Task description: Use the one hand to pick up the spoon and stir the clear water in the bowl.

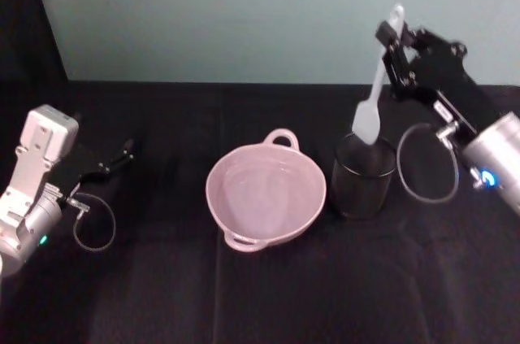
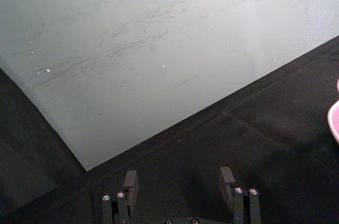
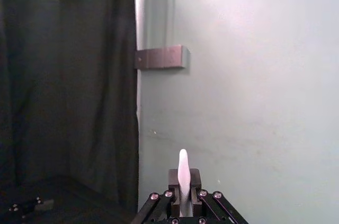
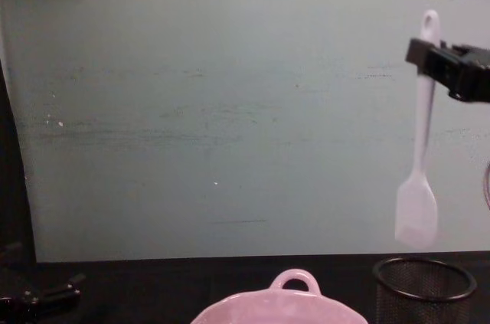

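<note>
The white spoon (image 1: 376, 88) hangs blade down above the black wire-mesh cup (image 1: 362, 177), its tip clear of the cup's rim in the chest view, where the spoon (image 4: 419, 155) hangs nearly upright. My right gripper (image 1: 396, 41) is shut on the spoon's handle near its upper end; the handle end (image 3: 183, 173) pokes up between the pads. The pale pink bowl (image 1: 266, 189) with a loop handle sits at the table's middle, left of the cup, holding clear water (image 1: 264, 188) that is barely visible. My left gripper (image 2: 179, 181) is open and parked at the left.
A black cloth covers the table (image 1: 244, 295). A pale green wall (image 4: 230, 109) stands behind, with a dark curtain (image 3: 63, 75) to one side. A cable loop (image 1: 428, 163) hangs from the right wrist beside the cup.
</note>
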